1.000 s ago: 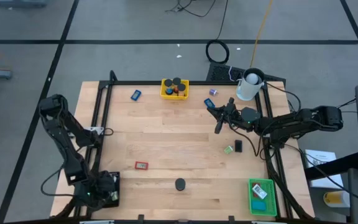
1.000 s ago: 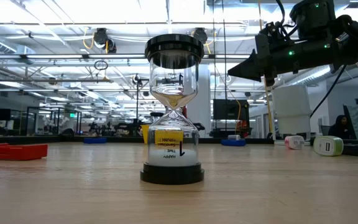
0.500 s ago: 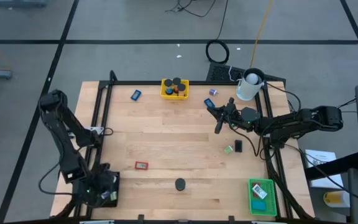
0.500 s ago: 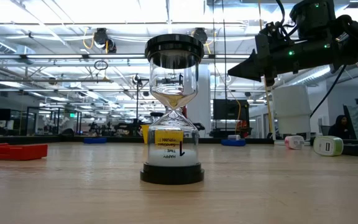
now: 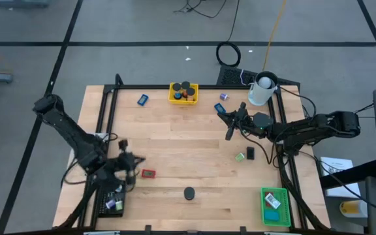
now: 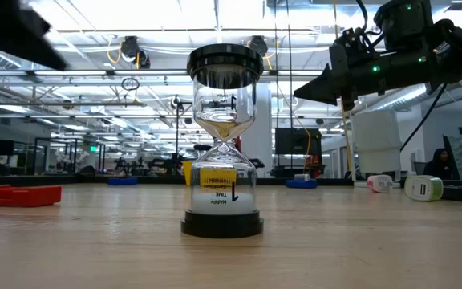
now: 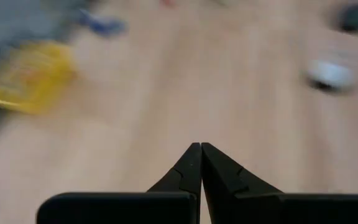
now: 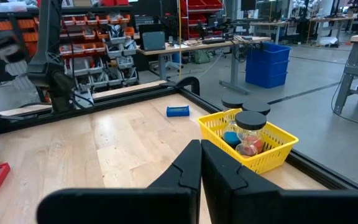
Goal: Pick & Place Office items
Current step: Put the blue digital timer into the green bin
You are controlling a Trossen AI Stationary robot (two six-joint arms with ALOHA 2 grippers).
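On the wooden bench (image 5: 175, 143), the left pincer (image 5: 136, 161) has swung out from the black tray (image 5: 109, 202) at the near corner; closed and empty, it hangs just beside the red item (image 5: 149, 173). The right pincer (image 5: 229, 134) (also closed, empty) hasn't moved, the green block (image 5: 240, 156) near it.

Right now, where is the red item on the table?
In the high view the red item lies on the table's left half, just right of the left gripper and up-left of the hourglass.
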